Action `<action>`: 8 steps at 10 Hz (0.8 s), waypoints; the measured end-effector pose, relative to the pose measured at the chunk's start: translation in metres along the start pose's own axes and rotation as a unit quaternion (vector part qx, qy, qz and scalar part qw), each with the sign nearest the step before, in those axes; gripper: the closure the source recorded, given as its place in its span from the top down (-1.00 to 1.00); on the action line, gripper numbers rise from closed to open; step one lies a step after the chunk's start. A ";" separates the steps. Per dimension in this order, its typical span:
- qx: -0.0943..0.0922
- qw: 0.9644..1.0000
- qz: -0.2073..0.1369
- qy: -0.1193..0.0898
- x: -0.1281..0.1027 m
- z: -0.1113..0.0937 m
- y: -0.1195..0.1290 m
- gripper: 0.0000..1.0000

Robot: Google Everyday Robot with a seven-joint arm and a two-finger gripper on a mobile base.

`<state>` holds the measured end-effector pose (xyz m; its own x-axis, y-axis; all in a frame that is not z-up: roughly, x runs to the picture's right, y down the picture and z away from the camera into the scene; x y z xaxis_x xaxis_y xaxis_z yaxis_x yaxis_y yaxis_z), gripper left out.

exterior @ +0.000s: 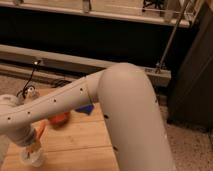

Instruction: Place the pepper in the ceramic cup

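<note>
My gripper (34, 144) hangs at the lower left of the camera view, at the end of the long white arm, pointing down. It is shut on the pepper (40, 131), a slender orange piece that sticks up beside the fingers. Directly under the gripper stands the ceramic cup (31, 159), small, white and round, on the wooden table (85, 145). The pepper's lower end sits just above the cup's rim; whether it touches the cup is hidden by the gripper.
A red-orange bowl (60, 120) sits on the table just right of the gripper. A flat blue object (85, 108) lies behind it, partly under the arm. A white fitting with a black cable stands at the back left. My arm covers much of the table.
</note>
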<state>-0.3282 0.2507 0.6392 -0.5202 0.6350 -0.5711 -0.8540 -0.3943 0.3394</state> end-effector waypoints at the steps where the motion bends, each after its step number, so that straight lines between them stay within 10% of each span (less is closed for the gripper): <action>1: 0.011 1.000 -0.004 -0.012 0.002 0.002 0.001 -1.00; 4: 0.048 0.997 -0.014 -0.056 0.013 0.004 0.009 -0.91; 8: 0.070 0.996 -0.002 -0.060 0.024 0.008 0.013 -0.11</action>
<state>-0.3519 0.2660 0.6365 -0.5079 0.7138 -0.4823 -0.8443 -0.3015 0.4430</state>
